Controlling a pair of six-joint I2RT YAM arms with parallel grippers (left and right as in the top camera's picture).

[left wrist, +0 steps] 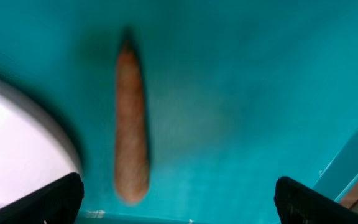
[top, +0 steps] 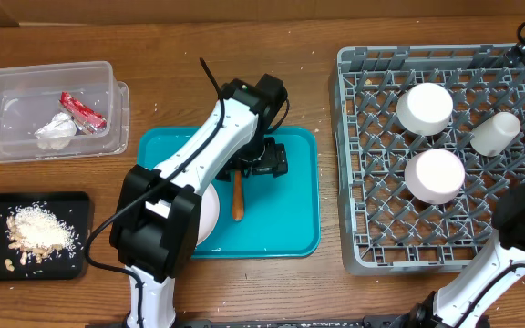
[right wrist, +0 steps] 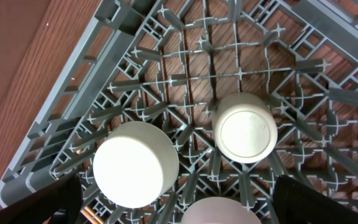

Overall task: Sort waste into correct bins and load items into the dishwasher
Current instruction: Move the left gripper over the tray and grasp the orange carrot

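Both spread wide | left gripper (left wrist: 179,199) over brown stick (left wrist: 131,118), perhaps wooden, on teal tray (left wrist: 247,93) | right gripper (right wrist: 179,202) above rack (right wrist: 61,143)

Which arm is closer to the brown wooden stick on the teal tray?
Left. Left gripper hangs above the brown wooden stick; right gripper is over the grey dish rack.

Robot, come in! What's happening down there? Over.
Left gripper open, over brown stick on teal tray. Right gripper open, empty, above rack. White plate close beside stick.
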